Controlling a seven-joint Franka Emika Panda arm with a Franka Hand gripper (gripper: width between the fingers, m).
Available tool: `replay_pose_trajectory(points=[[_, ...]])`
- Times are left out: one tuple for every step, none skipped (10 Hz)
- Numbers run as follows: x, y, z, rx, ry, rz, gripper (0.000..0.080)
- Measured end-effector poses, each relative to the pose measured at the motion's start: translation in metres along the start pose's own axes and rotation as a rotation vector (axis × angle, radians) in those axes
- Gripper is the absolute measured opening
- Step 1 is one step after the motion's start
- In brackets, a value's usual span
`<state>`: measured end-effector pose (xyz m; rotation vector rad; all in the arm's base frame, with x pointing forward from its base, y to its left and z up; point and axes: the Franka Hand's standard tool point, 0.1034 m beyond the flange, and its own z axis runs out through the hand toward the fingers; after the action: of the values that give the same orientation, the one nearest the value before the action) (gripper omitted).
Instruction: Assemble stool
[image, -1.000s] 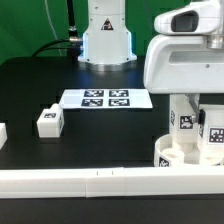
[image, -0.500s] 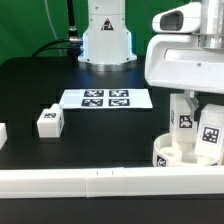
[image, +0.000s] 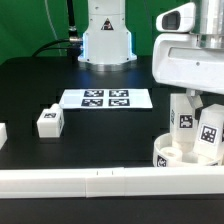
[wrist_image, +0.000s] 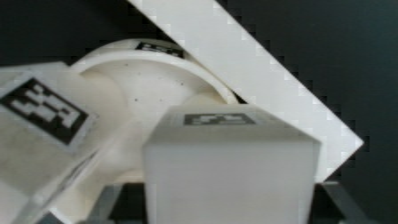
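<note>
Leg (wrist_image: 224, 170) white w/ blk-wht tag (wrist_image: 222, 119); table (image: 100, 142) black

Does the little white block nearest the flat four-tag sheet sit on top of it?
No, the loose stool leg rests on the black table, beside the marker board and apart from it.

White disc (image: 172, 158) bears two tagged legs (image: 183, 121); third leg (image: 48, 121) lies apart.

arm (image: 190, 65) turned in place, leg (image: 209, 133) at the same height
</note>
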<state>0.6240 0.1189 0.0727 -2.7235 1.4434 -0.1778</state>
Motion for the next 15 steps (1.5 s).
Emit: replay_pose_trajectory(points=[[0.0000, -0.0001, -0.0001, 0.001, -0.002, 0.052, 0.0337], [-0.0001, -0.0002, -0.0001, 0.002, -0.002, 0.095, 0.0337], [-0.0003, -0.0003, -0.0001, 0.004, -0.007, 0.173, 0.0337], [0.0015, -0.0013, -0.0001, 0.030, -0.010, 0.265, 0.0337], [0.0027, -0.0012, -0.0004, 0.058, -0.020, 0.393, 0.0337], [0.0022, -0.0014, -0.0006, 0.070, -0.027, 0.462, 0.0337], [0.0001, -0.0026, -0.0011, 0.074, -0.042, 0.587, 0.0337], [0.0001, -0.0031, -0.0011, 0.081, -0.057, 0.695, 0.0337], [0.0010, -0.0030, -0.0009, 0.092, -0.074, 0.776, 0.0337], [0.0025, -0.0028, -0.0009, 0.102, -0.097, 0.877, 0.0337], [0.0032, -0.0023, -0.0007, 0.105, -0.115, 0.956, 0.0337], [0.0002, -0.0026, 0.0001, 0.095, -0.126, 1.069, 0.0337], [-0.0011, -0.0025, 0.0004, 0.088, -0.132, 1.136, 0.0337], [-0.0007, -0.0023, 0.0004, 0.088, -0.140, 1.174, 0.0337], [-0.0001, -0.0025, 0.0002, 0.092, -0.150, 1.198, 0.0337]])
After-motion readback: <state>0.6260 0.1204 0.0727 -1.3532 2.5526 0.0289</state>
